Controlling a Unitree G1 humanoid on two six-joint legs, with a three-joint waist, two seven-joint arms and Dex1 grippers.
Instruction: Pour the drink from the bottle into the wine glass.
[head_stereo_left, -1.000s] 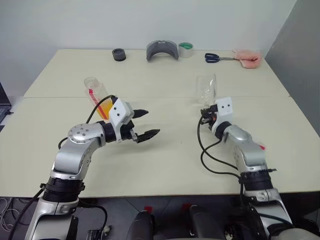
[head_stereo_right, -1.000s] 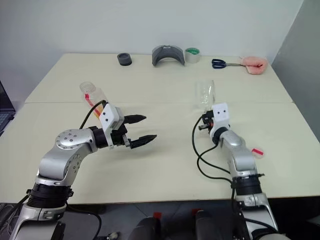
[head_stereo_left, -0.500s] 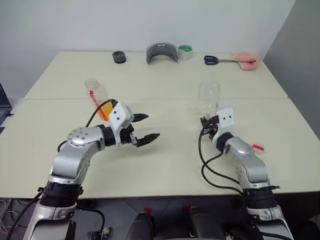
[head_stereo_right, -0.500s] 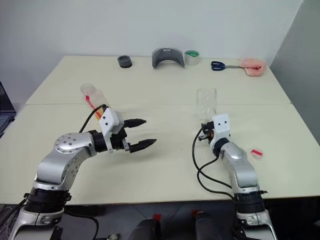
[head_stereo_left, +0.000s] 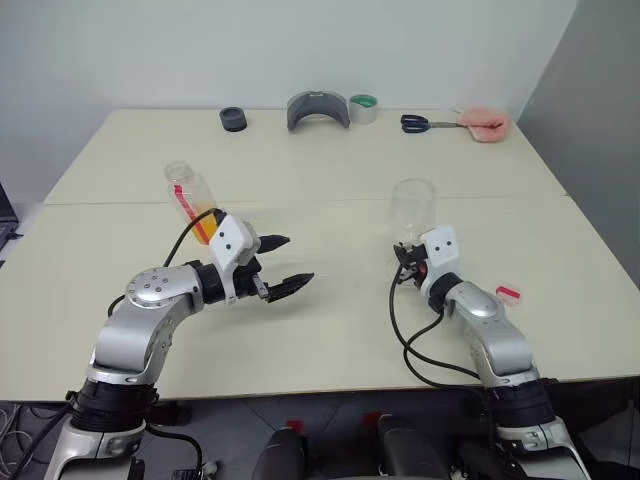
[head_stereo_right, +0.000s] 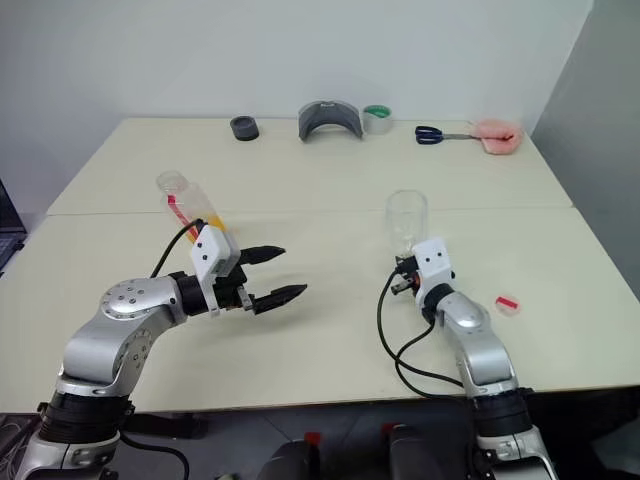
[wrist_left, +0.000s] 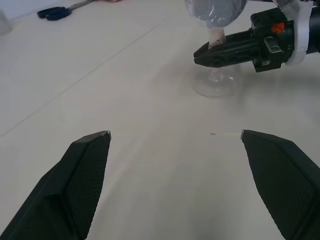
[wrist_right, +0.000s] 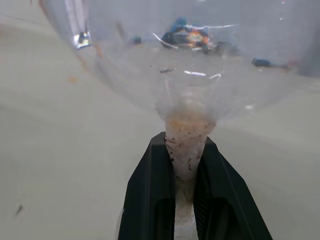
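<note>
Altogether one bottle (head_stereo_left: 192, 198), one wine glass (head_stereo_left: 411, 205), two tools

Nothing readable anywhere, honestly. Closest thing to print: the red-and-white band on the bottle (head_stereo_left: 190, 194), but no letters or numbers can be made out on it. Same with the small red-and-white bit (head_stereo_left: 508, 293) lying on the table (head_stereo_left: 330, 170), too small to tell.

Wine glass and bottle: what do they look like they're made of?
Wine glass: clear and shiny, glass or hard plastic by its look; the table shows through the bowl, with bright glints. Right gripper clamps its stem.
Bottle: thin clear plastic, probably; orange drink shows through.
</note>
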